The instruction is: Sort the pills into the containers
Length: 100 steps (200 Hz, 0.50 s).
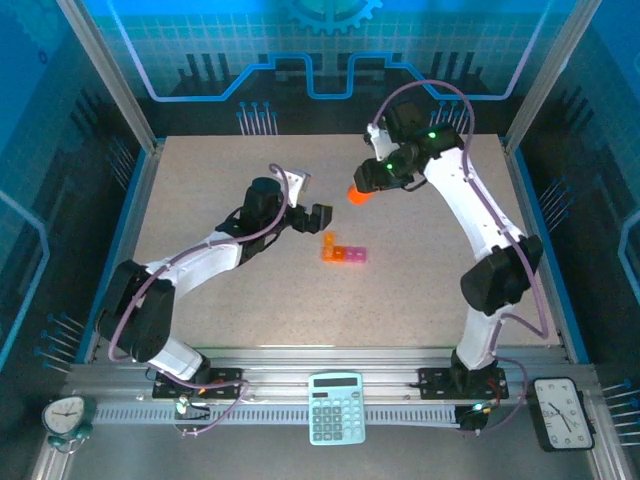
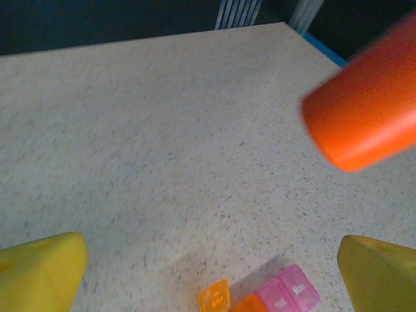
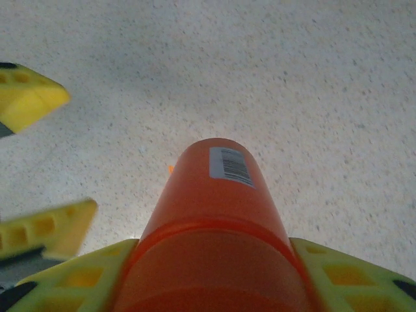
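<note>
Now the right hand (image 1: 366, 187) grips an orange bottle (image 3: 218, 214). Its yellow fingers (image 3: 351, 276) press on both sides of the bottle. The bottle sticks out from the hand, and a little white label with black lines sits on top of it.

The left hand (image 1: 316, 217) is wide open and holds nothing. Its two yellow fingertips (image 2: 40, 270) are far apart. It sits just beside the bottle.

The containers (image 1: 342, 251) lie on the bench (image 1: 200, 190), near the middle. They are small orange and pink boxes joined in a row. They sit near the open left hand, on the side closer to the arm bases. One orange bit sticks out at the orange end.

A calculator (image 1: 336, 407) lies at the near edge.
</note>
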Available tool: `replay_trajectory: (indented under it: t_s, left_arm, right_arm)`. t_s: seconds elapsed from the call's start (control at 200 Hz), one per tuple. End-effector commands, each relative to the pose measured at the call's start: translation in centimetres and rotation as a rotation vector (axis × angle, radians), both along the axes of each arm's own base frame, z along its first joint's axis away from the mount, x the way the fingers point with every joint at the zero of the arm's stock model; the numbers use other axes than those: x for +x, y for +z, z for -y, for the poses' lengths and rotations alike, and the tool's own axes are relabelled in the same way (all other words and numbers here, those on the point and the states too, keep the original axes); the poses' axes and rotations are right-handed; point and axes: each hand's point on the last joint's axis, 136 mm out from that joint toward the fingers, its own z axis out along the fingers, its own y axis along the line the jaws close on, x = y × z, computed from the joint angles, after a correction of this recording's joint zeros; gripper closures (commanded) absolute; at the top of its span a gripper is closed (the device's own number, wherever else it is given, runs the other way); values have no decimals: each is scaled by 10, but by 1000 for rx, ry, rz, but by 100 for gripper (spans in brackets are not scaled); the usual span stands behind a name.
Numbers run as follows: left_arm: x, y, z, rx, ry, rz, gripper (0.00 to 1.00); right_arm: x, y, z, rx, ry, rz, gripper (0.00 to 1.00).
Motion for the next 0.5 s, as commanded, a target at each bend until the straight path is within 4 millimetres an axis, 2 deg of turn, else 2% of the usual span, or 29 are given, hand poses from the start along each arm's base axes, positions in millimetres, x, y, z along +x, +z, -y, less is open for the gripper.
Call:
replay_trajectory:
  t_s: [0.0,0.16,0.495]
  left_arm:
    - [-2,15,20,1,-192,197,1]
    - [-13,17,33,-17,-312,302,1]
    - [-22,15,44,-74,-399,339,1]
  right_arm:
    - [-4,2,-9,63,82,-76,62]
    - [-2,-3,-19,126,134,-126,62]
    - [-19,-7,-45,242,215,-218,61]
